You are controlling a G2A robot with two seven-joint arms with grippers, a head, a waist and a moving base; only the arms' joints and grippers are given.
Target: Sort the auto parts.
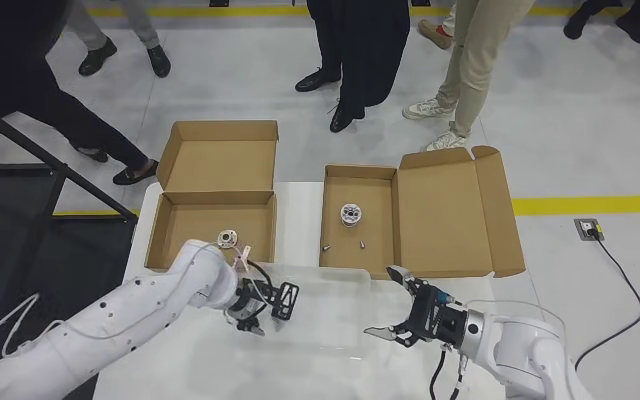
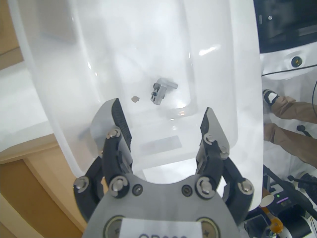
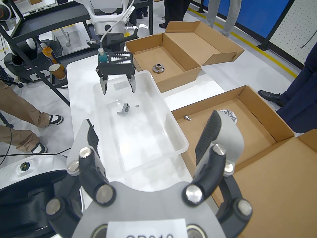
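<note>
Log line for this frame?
left gripper open above tray | right gripper open at tray end | bracket in tray | flange in left box | round part, bolt in right box

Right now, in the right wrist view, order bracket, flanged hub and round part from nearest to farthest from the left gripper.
1. bracket, in the tray by the left gripper
2. flanged hub, left box
3. round part, right box

left claw [image 2: 162,106] spread, empty | grey bracket [image 2: 160,92] in clear tray [image 2: 54,87] | tan speck [image 2: 135,99] beside, perhaps debris
</note>
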